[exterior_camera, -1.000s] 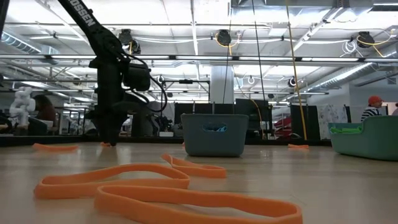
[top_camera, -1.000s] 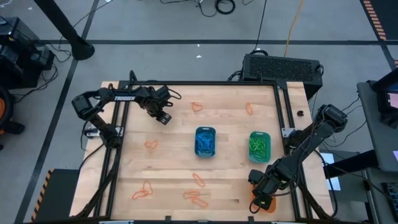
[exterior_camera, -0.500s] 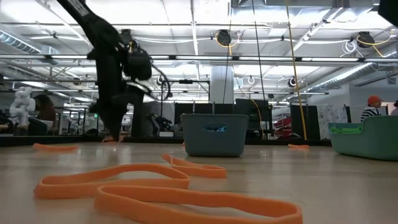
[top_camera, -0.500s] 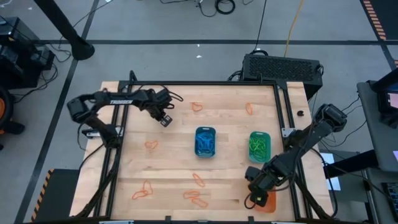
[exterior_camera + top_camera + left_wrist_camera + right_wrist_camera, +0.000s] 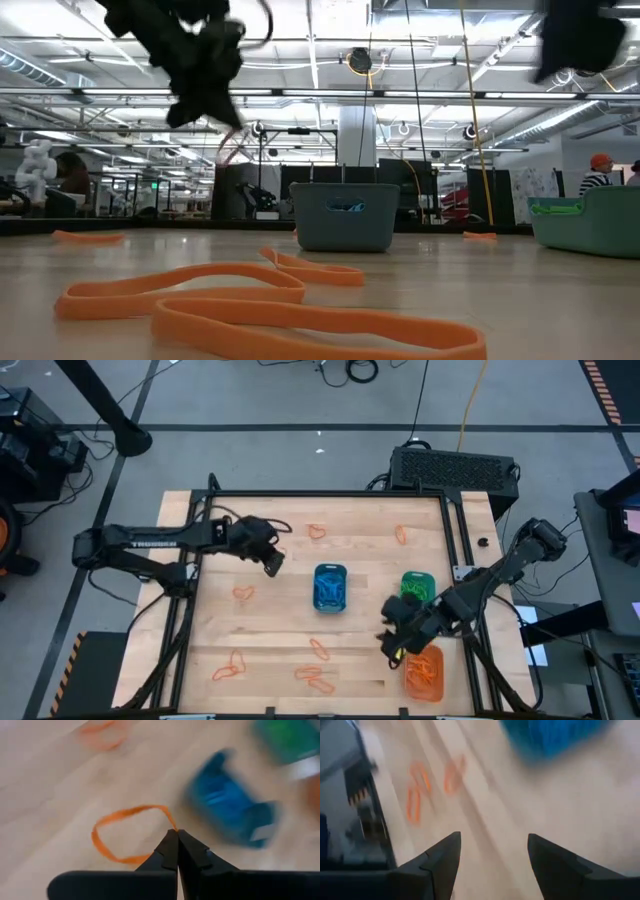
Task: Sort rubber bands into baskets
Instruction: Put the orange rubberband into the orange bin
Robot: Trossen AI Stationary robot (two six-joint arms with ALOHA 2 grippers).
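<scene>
From above, the left gripper (image 5: 272, 564) is hovering left of the blue basket (image 5: 330, 588); the right gripper (image 5: 392, 645) is hanging between the green basket (image 5: 418, 593) and the orange basket (image 5: 425, 672). Orange rubber bands (image 5: 316, 678) are lying scattered over the table (image 5: 280, 630).

The low view is adding height: the left gripper (image 5: 205, 95) is sitting well above the wood.

The left wrist view alone is showing fingers (image 5: 170, 852) pressed together, pinching an orange band (image 5: 127, 834).

The right wrist view is showing the fingers (image 5: 440, 862) spread, holding nothing.
</scene>
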